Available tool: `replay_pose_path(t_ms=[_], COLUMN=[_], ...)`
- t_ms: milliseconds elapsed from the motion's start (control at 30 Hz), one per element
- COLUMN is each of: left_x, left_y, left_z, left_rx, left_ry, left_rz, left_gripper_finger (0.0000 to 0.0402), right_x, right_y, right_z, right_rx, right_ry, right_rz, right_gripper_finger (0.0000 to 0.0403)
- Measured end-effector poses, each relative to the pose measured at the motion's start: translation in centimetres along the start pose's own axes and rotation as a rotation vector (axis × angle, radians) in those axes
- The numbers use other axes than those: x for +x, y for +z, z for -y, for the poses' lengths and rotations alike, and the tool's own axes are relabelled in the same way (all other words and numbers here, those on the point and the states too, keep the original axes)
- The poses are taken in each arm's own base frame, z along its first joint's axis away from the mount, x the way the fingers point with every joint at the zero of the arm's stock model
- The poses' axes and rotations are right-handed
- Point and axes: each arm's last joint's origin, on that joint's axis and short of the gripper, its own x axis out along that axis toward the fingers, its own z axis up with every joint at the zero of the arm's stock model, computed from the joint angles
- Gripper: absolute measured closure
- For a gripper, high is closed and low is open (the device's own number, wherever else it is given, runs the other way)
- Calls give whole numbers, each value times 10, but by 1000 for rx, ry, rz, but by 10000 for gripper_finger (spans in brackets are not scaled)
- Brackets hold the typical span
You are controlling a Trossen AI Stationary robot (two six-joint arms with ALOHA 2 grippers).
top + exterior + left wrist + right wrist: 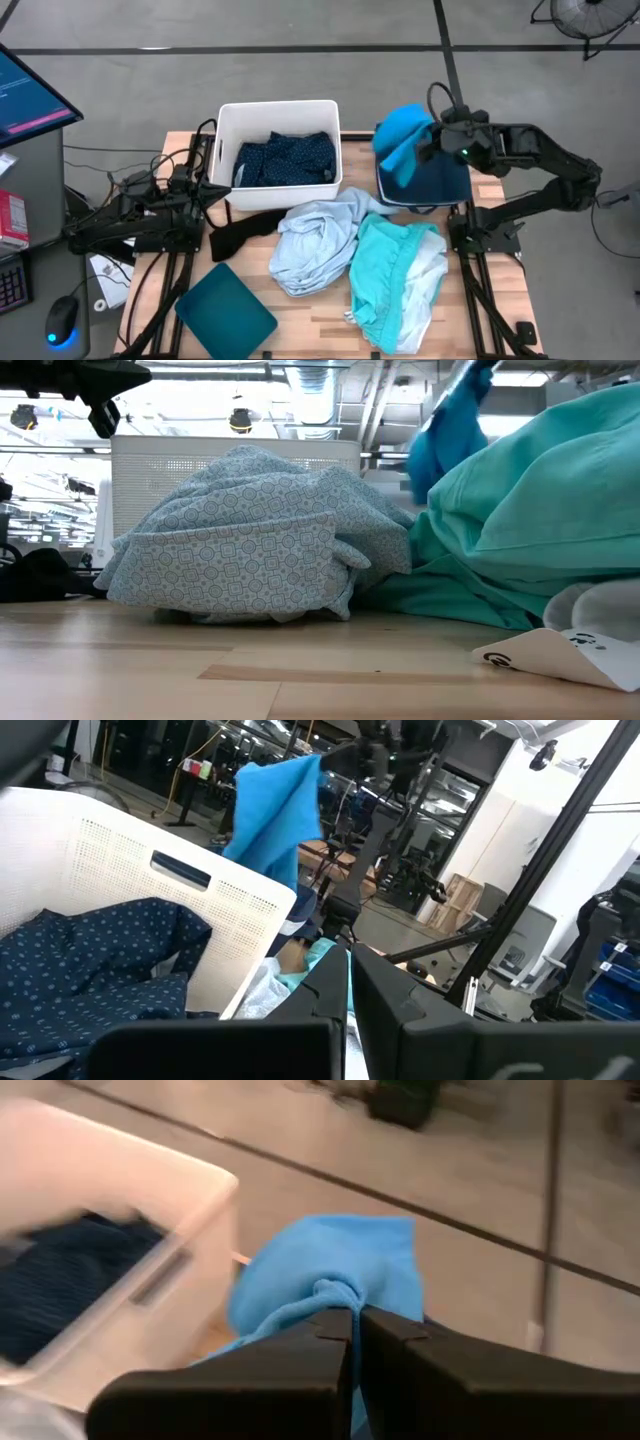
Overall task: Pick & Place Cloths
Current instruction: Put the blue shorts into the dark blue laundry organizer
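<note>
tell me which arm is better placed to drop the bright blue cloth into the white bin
Right. The right gripper is shut on the bright blue cloth, lifted just beside the white bin. The left gripper sits shut and empty by the bin's other side.

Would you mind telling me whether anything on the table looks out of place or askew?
Yes: a black cloth lies in front of the white bin on the table, and the aqua cloth lies rumpled near the table's front edge. The right hand holds a bright blue cloth aloft.
</note>
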Motion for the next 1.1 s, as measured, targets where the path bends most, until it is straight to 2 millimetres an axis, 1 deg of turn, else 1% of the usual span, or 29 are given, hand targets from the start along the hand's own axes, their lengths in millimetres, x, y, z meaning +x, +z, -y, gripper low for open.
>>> replay_pose_path(t_ms=[100, 200, 300, 433, 533, 600, 667, 833, 1000, 1100], left_x=[0, 0, 0, 0, 0, 0, 0, 0, 0, 0], left_y=[0, 0, 0, 0, 0, 0, 0, 0, 1, 1], left_z=[0, 0, 0, 0, 0, 0, 0, -1, -2, -2], left_rx=[0, 0, 4, 25, 26, 26, 32, 46, 46, 46], left_ry=[4, 7, 9, 10, 10, 9, 9, 29, 63, 66], left_rz=[1, 1, 1, 1, 1, 1, 1, 9, 23, 24], left_gripper_finger=[401, 401, 401, 401, 401, 401, 401, 401, 401, 401], right_x=[14, 29, 45, 67, 84, 98, 114, 140, 153, 159], right_y=[-3, -6, -8, -9, -15, -24, -39, -78, -108, -122], right_z=[4, 3, -3, -14, -17, -17, -15, 0, 9, 13], right_rx=[-43, -94, -143, -174, -198, -180, -163, -103, -68, -46], right_ry=[-90, -160, -207, -246, -257, -244, -229, -192, -137, -170], right_rz=[-83, -176, -254, -316, -371, -417, -466, -602, -704, -742], right_gripper_finger=[403, 403, 403, 403, 403, 403, 403, 403, 403, 395])
